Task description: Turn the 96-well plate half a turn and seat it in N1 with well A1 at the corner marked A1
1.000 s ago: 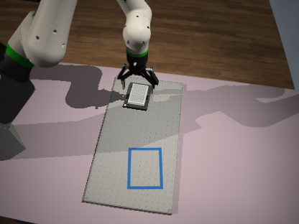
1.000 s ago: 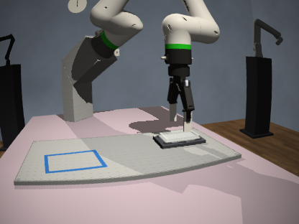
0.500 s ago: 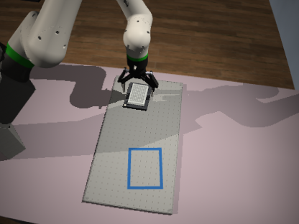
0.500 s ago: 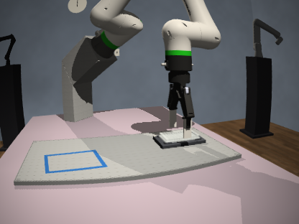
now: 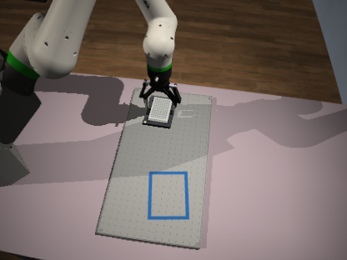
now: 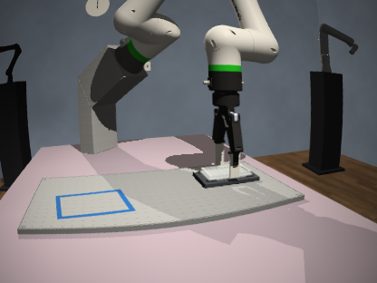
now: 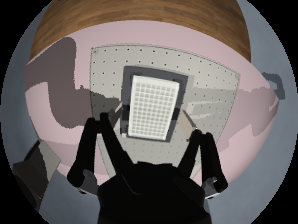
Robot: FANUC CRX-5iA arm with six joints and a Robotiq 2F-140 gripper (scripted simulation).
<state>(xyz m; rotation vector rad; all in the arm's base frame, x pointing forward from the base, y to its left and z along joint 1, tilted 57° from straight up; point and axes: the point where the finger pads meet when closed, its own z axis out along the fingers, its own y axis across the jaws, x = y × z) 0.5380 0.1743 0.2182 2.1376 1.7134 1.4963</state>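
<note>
I am looking at the gripper (image 5: 160,97) hanging just above centre in the top view, and its fingers are standing apart, straddling the plate (image 5: 160,109) with nothing clamped between them; they are closing in but I am not seeing them pressing the plate's sides. In the exterior view the gripper (image 6: 226,160) is reaching straight down right of centre, with one finger (image 6: 235,150) showing in front of the plate (image 6: 225,171) and the other behind it, tips down at plate level. In the wrist view the two fingers are spreading to the lower left and lower right, and the plate (image 7: 154,106) is lying between them at the middle of the frame, white with its grid of wells facing up. The plate is sitting in the dark nest (image 5: 157,122), whose black rim is showing around it in every view, so I am reading it as flat and not lifted. I cannot make out the cut corner or any A1 marking at this size. The nest (image 6: 206,180) is resting on the grey dotted deck (image 5: 125,200), toward that deck's upper end in the top view. The blue taped outline B1 (image 5: 168,173) is lying lower down on the same deck, well apart from the nest, and is appearing at the left in the exterior view (image 6: 91,193). The deck is lying on a pink table (image 5: 271,187).
</note>
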